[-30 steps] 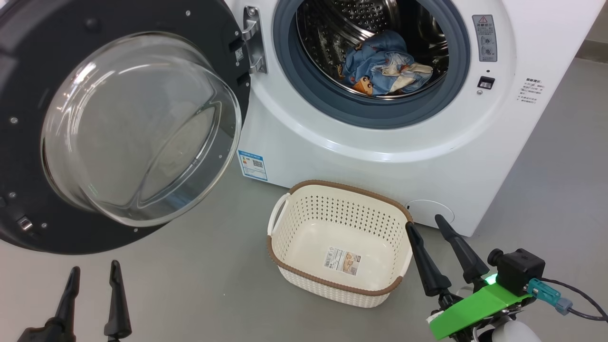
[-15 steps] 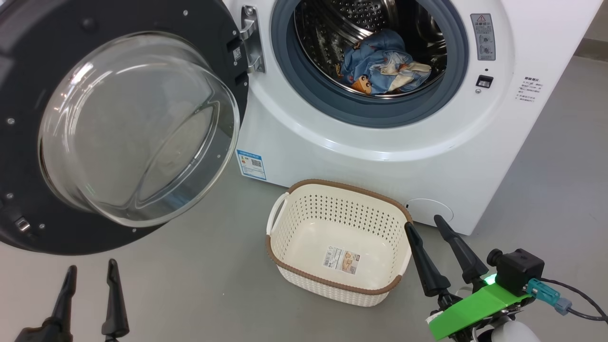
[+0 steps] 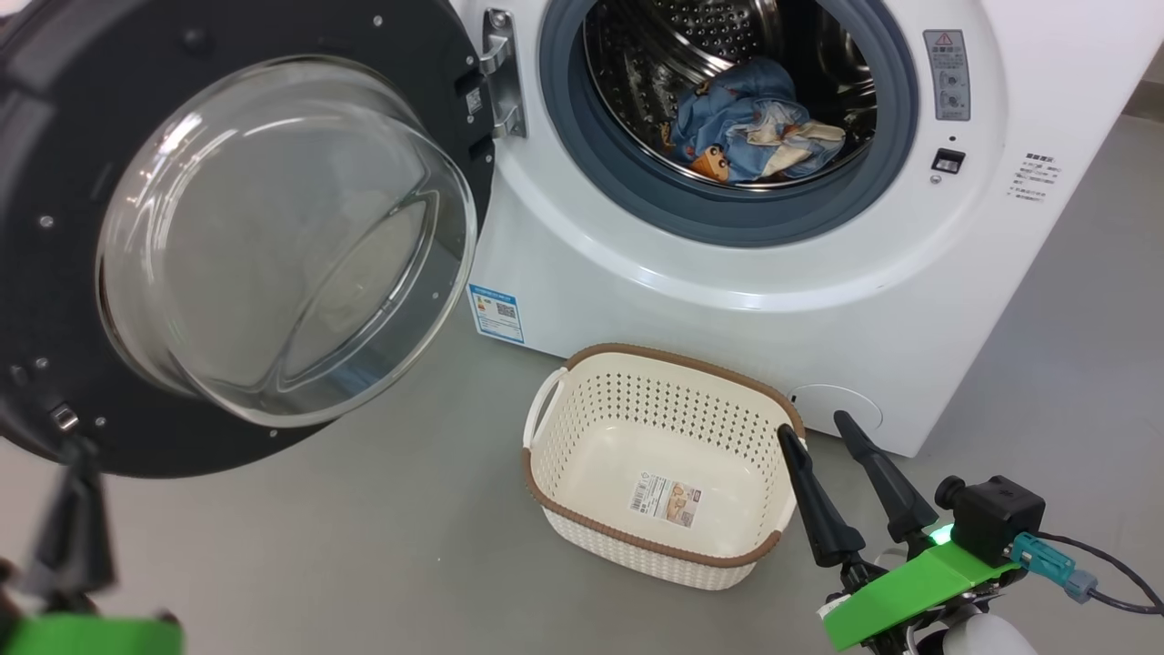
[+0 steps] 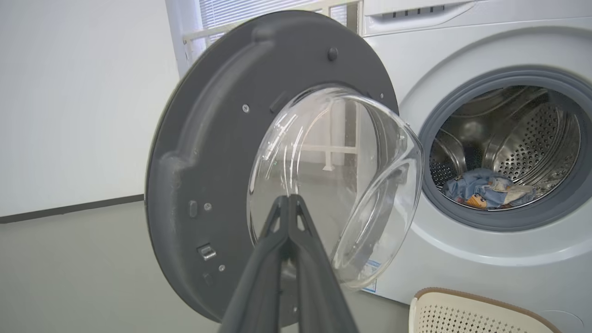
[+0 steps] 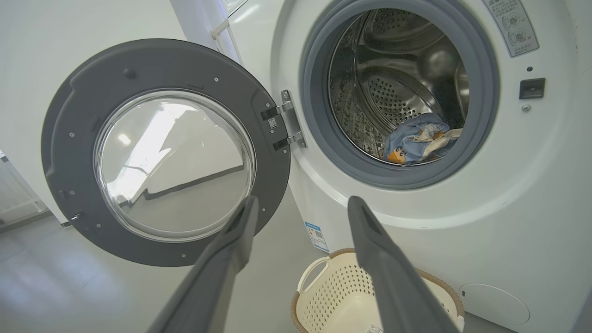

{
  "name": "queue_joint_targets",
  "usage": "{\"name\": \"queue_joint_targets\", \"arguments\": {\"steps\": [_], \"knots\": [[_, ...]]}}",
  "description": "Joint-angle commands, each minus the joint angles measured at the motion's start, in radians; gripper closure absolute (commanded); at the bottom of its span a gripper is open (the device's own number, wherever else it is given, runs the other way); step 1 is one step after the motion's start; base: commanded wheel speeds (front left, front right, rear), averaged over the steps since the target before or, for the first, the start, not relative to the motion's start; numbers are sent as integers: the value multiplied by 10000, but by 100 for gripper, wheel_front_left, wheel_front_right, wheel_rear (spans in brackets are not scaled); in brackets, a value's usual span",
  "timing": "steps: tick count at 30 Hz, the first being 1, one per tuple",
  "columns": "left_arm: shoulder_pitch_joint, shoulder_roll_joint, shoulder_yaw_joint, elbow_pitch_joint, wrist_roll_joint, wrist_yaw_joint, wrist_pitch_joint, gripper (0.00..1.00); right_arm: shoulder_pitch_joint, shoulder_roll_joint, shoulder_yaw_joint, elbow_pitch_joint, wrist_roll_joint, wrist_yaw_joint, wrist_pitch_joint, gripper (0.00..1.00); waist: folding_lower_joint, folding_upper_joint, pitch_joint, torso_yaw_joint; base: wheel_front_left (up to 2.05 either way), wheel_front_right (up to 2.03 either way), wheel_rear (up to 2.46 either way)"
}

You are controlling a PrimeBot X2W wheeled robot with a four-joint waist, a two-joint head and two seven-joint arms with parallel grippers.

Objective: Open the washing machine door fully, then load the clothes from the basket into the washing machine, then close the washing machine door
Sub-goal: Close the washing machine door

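The washing machine (image 3: 727, 300) stands with its door (image 3: 55, 136) swung open to the left, the glass bowl window facing me. Blue clothes (image 3: 750, 132) with orange figures and a cream piece lie inside the steel drum. The cream basket (image 3: 673, 357) with its brown rim sits empty on the floor in front. My left gripper (image 3: 75, 455) is a blurred dark shape at the lower left, just below the door's bottom edge. In the left wrist view, that gripper (image 4: 289, 200) is shut on nothing, before the door (image 4: 208, 152). My right gripper (image 3: 814, 426) is open beside the basket's right rim.
Grey floor (image 3: 364, 528) spreads around the basket and under the door. A white wall (image 4: 69, 92) with a dark skirting runs behind the door on the left. The door hinge (image 3: 505, 82) and a blue energy sticker (image 3: 496, 312) sit on the machine's front.
My left gripper has shut and swung left toward the door's lower edge, blurred by motion. The head camera has shifted a little. The right gripper, basket and clothes have stayed put.
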Motion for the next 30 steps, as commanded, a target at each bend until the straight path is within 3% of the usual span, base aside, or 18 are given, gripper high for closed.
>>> {"name": "queue_joint_targets", "arguments": {"steps": [1,8,14,25,30], "knots": [[-679,504,428,-382,-206,-57,57,100,8,-3,174,-234,55,90,-48,0,0,0,-15,26,0,0,0],[-2331,1940,862,-1177,-1929,-95,1162,100,1,-40,201,-245,75,90,-48,0,0,0,-31,25,0,0,0],[-4294,3253,1231,-726,-3935,-101,2368,100,-85,-44,214,-245,100,90,-48,0,0,0,29,-126,0,0,0],[-7287,4450,2635,3810,-7315,-98,4064,100,-330,-210,256,-222,33,90,-48,0,0,0,525,-689,0,0,0],[-7864,4877,3177,5576,-7918,-80,4272,100,-409,-304,285,-225,9,90,-48,0,0,0,646,-964,0,0,0]]}}
